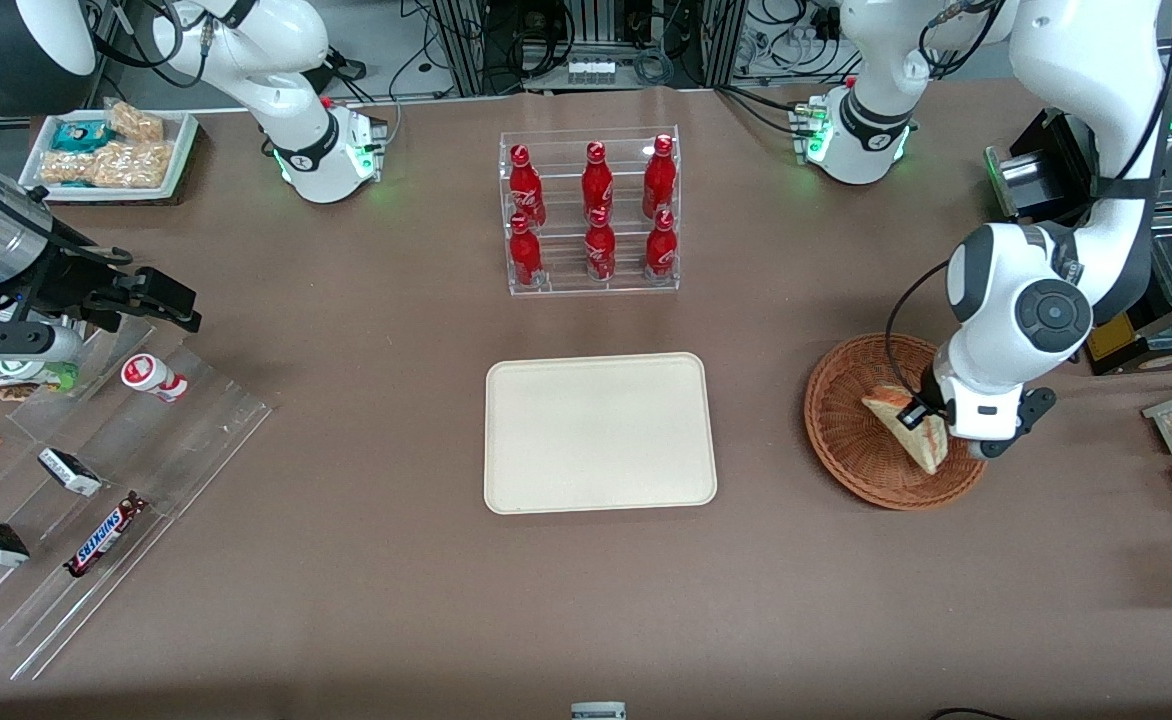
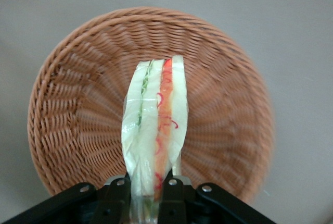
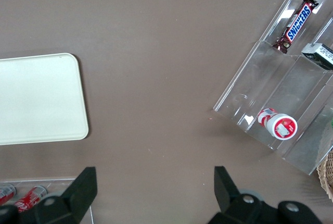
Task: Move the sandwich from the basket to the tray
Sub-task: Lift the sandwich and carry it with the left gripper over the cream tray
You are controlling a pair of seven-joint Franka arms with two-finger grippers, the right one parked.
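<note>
— Front: gripper (image 1: 931, 418) clamped on sandwich (image 1: 908, 428), over basket (image 1: 891, 425); tray (image 1: 600, 432) bare, well apart.
— Wrist: fingers (image 2: 171, 190) pinched only the sandwich's (image 2: 154, 130) end. Could have sagged, slipped, dropped short.

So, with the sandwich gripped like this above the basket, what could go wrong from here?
1. The end effector pinches the sandwich only at one end, so most of it hangs free; it may slip or swing on the way.
2. The squeeze on the soft bread could push filling out.
3. The sandwich is still over the basket; a low sideways move toward the tray could catch the rim and drag the basket.
</note>
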